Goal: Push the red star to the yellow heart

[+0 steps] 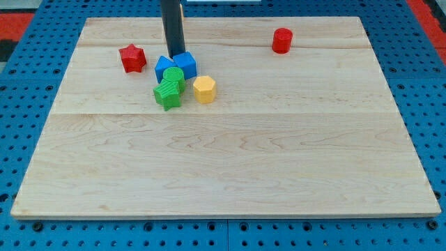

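The pale wooden board (230, 160) fills most of the frame, its planks running across the view, and it lies on a blue pegboard table (28, 90) that shows around every edge; of the room beyond nothing can be made out except a strip of red at the upper corners. The dark straight rod comes down from the top edge, left of centre, and my tip (173, 56) rests at the back of a small cluster of blocks, touching or just behind the two blue blocks; the rod has no jaws, so there is nothing to spread or press together. That cluster sits in the upper left of the frame: a blue block (185, 64) beside another blue block (164, 67), two green blocks, one (173, 77) stacked tight against the other (166, 95), and a yellow hexagon (204, 89) just to their right; the yellow heart is at the top edge, mostly hidden behind the rod. The red star (132, 58) lies alone to the cluster's left, near it but apart. A red cylinder (281, 40) stands well apart at the upper right. The star looks light, rigid and likely to slide easily on smooth wood; its points may make it spin, so I judge a push against its lower left side, centred, suits best.
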Available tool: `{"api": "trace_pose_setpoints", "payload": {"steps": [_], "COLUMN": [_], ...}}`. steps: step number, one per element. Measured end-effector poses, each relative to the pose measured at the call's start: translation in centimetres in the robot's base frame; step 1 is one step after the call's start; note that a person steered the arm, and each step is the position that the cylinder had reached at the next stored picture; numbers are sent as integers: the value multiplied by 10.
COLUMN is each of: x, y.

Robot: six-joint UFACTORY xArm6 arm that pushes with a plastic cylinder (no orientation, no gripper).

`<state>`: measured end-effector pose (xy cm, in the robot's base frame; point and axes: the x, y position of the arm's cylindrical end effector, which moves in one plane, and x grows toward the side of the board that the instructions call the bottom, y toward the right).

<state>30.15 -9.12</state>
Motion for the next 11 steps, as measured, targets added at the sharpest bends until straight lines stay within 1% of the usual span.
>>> {"api": "trace_pose_setpoints", "payload": {"steps": [1, 2, 3, 4, 5, 6, 8, 9, 10, 11], "x": [2, 15, 57, 72, 50, 10, -26, -11, 1, -27], "y": [-28, -55, -90, -131, -114, -93, -30, -61, -115, -110]}}
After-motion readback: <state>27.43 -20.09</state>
